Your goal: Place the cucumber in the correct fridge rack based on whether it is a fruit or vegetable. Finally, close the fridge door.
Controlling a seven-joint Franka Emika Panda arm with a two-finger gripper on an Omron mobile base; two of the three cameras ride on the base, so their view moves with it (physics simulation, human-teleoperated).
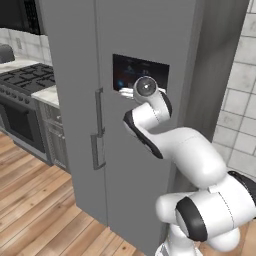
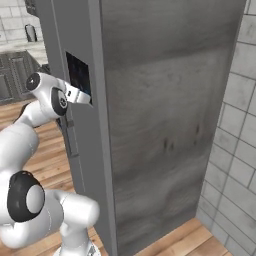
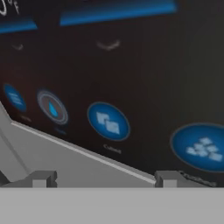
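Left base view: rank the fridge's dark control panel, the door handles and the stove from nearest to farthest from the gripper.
1. Control panel: the gripper is right up against it on the fridge door.
2. Door handles: lower and to the left on the fridge front.
3. Stove: far left, beyond the fridge, along the back wall.

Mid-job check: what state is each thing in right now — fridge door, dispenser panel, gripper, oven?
fridge door: shut, flush with the neighbouring door.
dispenser panel: lit, blue icons showing.
gripper: close against the dispenser panel, tips set apart, holding nothing.
oven: door shut.
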